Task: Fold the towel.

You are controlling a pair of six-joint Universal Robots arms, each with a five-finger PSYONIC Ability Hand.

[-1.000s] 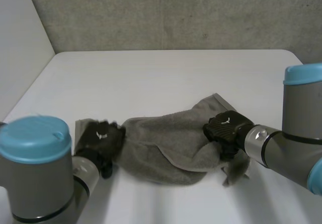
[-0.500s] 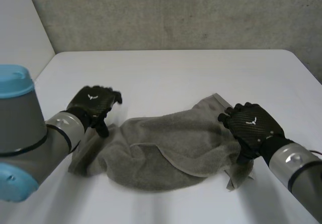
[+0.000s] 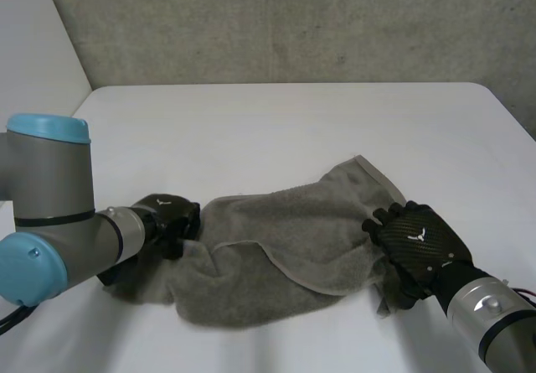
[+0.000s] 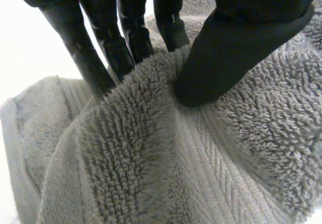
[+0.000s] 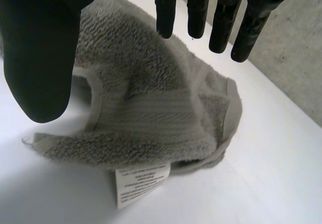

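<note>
On white worktop (image 3: 276, 130): grey towel (image 3: 285, 247), bunched in a long heap. At its left end: left hand (image 3: 167, 218), thumb and fingers pinching a raised fold. Over right end, near white label (image 5: 141, 181): right hand (image 3: 414, 243), fingers straight, spread, gripping nothing.

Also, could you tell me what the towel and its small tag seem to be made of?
The towel looks like grey terry cloth, probably cotton: a fuzzy looped pile with a flat ribbed band. The tag looks like thin white matte fabric or paper with small print; which, I cannot tell.
</note>
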